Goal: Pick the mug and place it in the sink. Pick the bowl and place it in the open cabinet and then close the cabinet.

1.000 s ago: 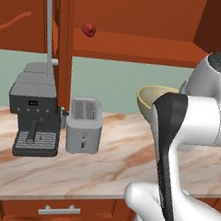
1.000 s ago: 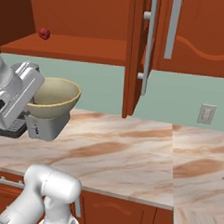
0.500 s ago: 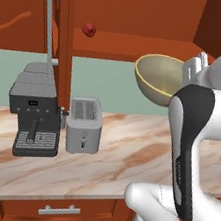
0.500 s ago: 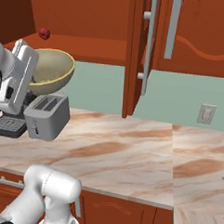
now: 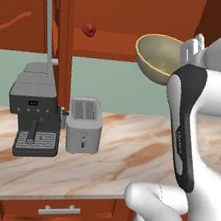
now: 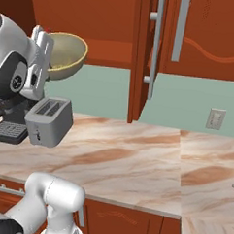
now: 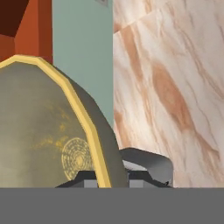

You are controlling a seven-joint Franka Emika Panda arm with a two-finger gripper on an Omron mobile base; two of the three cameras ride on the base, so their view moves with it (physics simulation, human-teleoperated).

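Bowl (image 6: 68, 55) held tilted above toaster (image 6: 48, 120), beside open cabinet (image 6: 141, 57)

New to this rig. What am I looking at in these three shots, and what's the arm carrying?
It is a rendered kitchen with a white robot arm on a mobile base. Two pictures come from cameras on the base, behind the arm on its left and right; the third looks along the hand itself.

The arm's tool is shut on the rim of a wide olive-gold bowl, held tilted in the air at the level of the open reddish-brown wall cabinet. In the hand view the bowl sits close against the lens.

On the marble counter stand a silver toaster and a dark grey coffee machine. A small red item rests on the cabinet shelf; I cannot tell what it is.
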